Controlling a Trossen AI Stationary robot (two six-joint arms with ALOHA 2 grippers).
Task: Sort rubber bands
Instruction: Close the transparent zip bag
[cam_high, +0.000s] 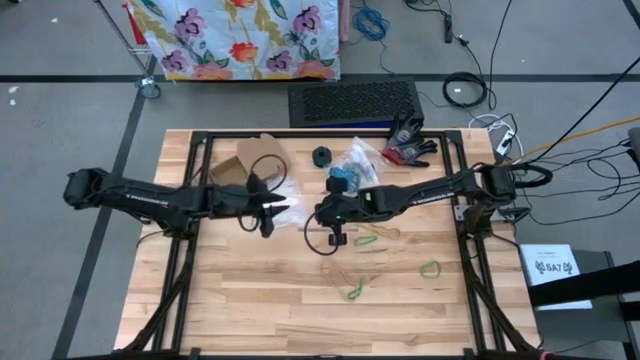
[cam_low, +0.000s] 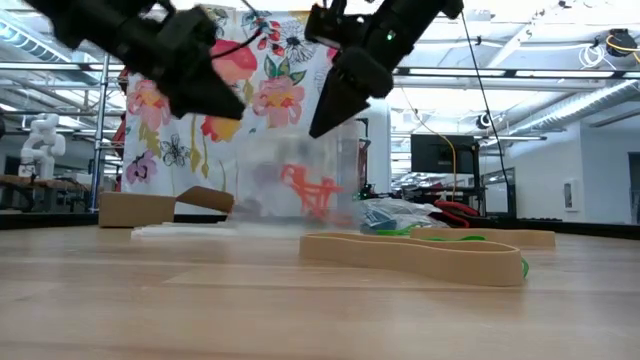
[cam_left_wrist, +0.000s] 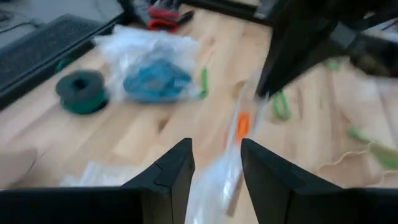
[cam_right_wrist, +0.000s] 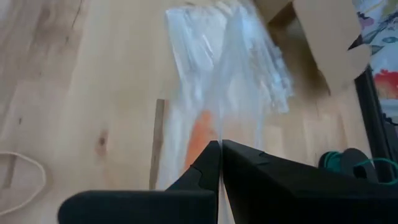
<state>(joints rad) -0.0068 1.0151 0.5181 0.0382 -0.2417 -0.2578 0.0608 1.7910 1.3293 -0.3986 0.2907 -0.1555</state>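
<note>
The table (cam_high: 250, 300) carries, largest to smallest, a clear bag (cam_low: 300, 190) hanging mid-table between the two arms, a second bag with blue bands (cam_left_wrist: 155, 78) toward the far edge, a green spool (cam_left_wrist: 81, 92) beside it, and loose rubber bands on the near right part of the wood: green ones (cam_high: 430, 268) and thin tan ones (cam_high: 350, 275). The right gripper (cam_right_wrist: 219, 149) is clenched on the top edge of the hanging bag, which sags down from its fingertips with a clump of orange bands (cam_low: 312, 190) inside; the low view shows the bag's lower edge at or near the wood. The left gripper (cam_left_wrist: 214, 163) stands released, its jaws spread with the near part of the bag lying in the gap between them, and whether either finger touches the film cannot be told. The relation that matters is this: the bag's long axis runs up and away from the left gripper toward the right one, so the left gripper is just beside the bag, on the side opposite the loose bands. Those bands lie well apart from it, nearer the right arm, which is occupied. The next pick therefore likely has the left arm closing on the bag between its jaws.
</note>
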